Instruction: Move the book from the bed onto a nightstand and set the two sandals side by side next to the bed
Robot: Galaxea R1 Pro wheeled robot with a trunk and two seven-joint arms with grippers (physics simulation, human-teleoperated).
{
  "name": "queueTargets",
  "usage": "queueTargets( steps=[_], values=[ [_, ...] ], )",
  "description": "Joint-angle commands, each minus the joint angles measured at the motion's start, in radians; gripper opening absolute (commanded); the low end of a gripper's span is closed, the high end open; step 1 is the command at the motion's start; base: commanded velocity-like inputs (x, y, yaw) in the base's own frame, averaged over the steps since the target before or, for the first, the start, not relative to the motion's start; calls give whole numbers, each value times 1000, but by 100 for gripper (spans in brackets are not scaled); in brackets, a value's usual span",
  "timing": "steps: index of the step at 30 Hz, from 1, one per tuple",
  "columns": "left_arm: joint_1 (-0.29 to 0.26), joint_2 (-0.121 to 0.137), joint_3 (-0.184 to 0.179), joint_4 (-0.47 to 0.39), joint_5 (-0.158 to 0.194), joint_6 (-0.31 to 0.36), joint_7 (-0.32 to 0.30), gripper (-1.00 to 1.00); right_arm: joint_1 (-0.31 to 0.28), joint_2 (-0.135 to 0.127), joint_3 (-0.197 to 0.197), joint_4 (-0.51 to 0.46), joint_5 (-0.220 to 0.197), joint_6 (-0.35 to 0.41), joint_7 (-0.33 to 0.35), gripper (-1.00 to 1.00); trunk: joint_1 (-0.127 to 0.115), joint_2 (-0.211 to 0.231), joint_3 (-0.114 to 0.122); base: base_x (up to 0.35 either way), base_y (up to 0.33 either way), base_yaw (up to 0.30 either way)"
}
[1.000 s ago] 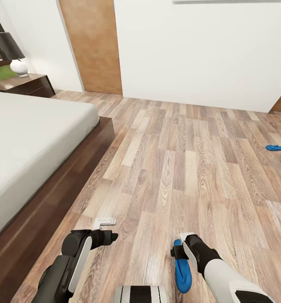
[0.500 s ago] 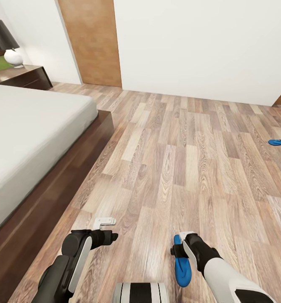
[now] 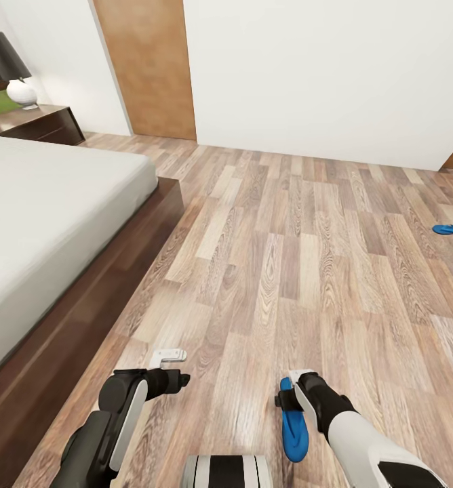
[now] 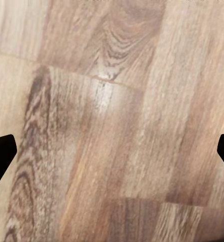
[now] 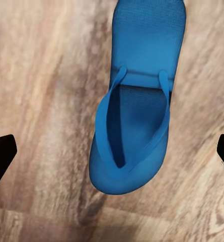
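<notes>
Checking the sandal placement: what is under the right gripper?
Under the right gripper a blue sandal lies flat on the wood floor, strap side up. Its heel end is cut off by the wrist view's edge. The jaws stand wide apart.

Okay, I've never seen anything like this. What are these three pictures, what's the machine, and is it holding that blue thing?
It is a simulated wheeled robot with two arms. The large picture comes from its head camera: left arm and right arm over a wooden floor, the bed on the left, a nightstand beyond it. The two small pictures come from wrist cameras looking past the jaws. Both pairs stand open. Under the right one lies a blue sandal, not gripped. The second sandal lies far off at right.
</notes>
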Motion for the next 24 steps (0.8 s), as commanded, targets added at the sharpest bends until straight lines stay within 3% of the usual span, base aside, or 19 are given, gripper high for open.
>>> queueTargets(
  steps=[1,7,14,24],
  values=[
    [0,0,0,-2,7,4,4,100,-3,1,-8,-1,8,5,0,100,0,-1,-5,0,0,0],
    [0,0,1,-5,8,5,4,100,-13,1,-8,-1,8,5,-1,100,3,-2,-28,0,0,0],
    [0,0,0,-6,8,5,4,100,-29,1,-8,-1,8,6,-1,100,3,-2,-28,0,0,0],
    [0,0,1,-6,8,4,4,100,-40,1,-8,-1,8,21,-7,100,7,-4,-59,0,0,0]
  ],
)
